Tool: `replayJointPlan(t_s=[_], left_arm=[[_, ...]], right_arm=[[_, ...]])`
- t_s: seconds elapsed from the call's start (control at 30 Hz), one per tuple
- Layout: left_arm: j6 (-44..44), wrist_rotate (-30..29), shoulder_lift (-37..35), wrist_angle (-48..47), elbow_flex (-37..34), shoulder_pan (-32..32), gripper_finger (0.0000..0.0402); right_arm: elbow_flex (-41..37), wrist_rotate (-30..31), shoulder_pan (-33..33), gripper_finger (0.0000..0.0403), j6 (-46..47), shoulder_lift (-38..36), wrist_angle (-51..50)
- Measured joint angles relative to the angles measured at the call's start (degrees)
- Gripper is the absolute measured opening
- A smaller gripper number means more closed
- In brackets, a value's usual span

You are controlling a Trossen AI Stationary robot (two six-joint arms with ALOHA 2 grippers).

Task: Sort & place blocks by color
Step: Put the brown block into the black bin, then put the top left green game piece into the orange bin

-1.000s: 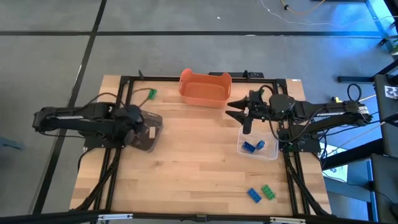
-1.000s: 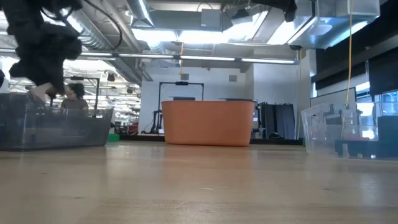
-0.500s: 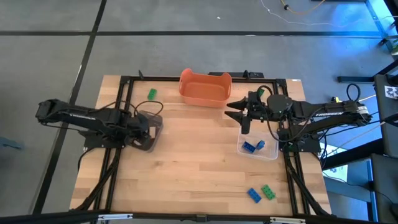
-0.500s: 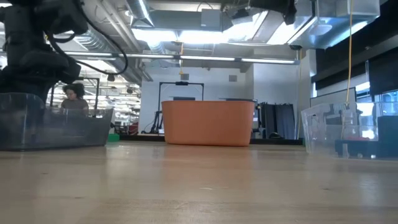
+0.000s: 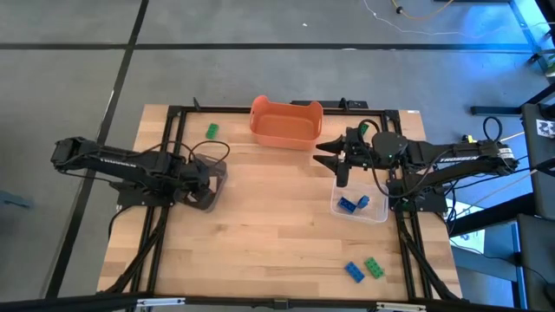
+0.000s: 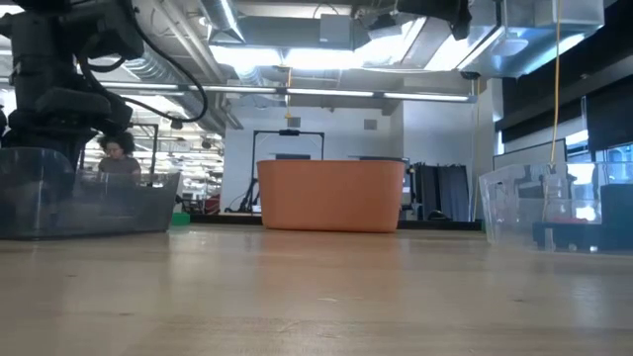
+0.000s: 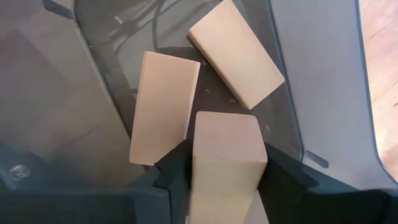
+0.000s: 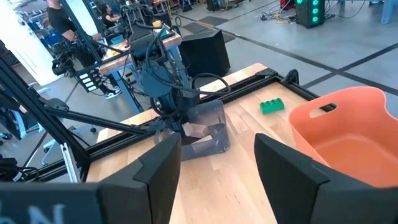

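My left gripper (image 5: pixel 198 184) points down into the dark see-through bin (image 5: pixel 213 172) at the table's left and is letting go of a pale tan block (image 7: pixel 225 146). Two more tan blocks (image 7: pixel 163 106) (image 7: pixel 236 53) lie flat on that bin's floor. A green block (image 5: pixel 212 131) lies on the table at the far left. Blue blocks (image 5: pixel 351 204) lie in the clear bin (image 5: pixel 375 213) on the right. A blue block (image 5: pixel 355 271) and a green block (image 5: pixel 374 267) lie near the front right. My right gripper (image 5: pixel 334 160) hangs open above the table, beside the orange tub. My left gripper is loosening its two fingers from the tan block's two opposite long sides (image 7: pixel 198 168). The fingers come from above, pointing down into the bin. The block stands on end between them; whether its lower end rests on the bin floor is hidden.
The orange tub (image 5: pixel 286 121) stands at the far middle of the table. A black frame (image 5: pixel 173 121) runs round the tabletop. Bare wood lies in the middle and at the near left. A person (image 6: pixel 117 153) shows in the room beyond the table.
My left gripper has gone down into the dark bin with the tan block and has tipped more steeply downward. The right arm has kept still.
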Motion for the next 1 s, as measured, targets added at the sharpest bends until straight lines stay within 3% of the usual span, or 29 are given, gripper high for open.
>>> replayJointPlan(t_s=[0.47, 0.67, 0.83, 1.0], left_arm=[[0.03, 1.35, -1.72, -0.10, 0.31, 0.72, 0.0221], [2.23, 1.04, -6.24, 0.02, 5.40, 2.00, 0.0249], [10.50, -5.09, -10.03, 2.60, 13.30, 2.60, 0.0248], [25.45, -12.43, -12.85, 17.81, 18.61, 2.60, 0.0247]], right_arm=[[0.00, 0.00, -0.02, 0.0204, -0.09, 0.00, -0.18], [0.00, 0.00, -0.02, 0.0204, -0.11, 0.00, -0.20], [0.00, 0.13, -0.02, 0.0204, -0.41, 0.00, -0.20], [0.00, -0.28, -0.02, 0.0204, 1.34, 0.00, -0.21]])
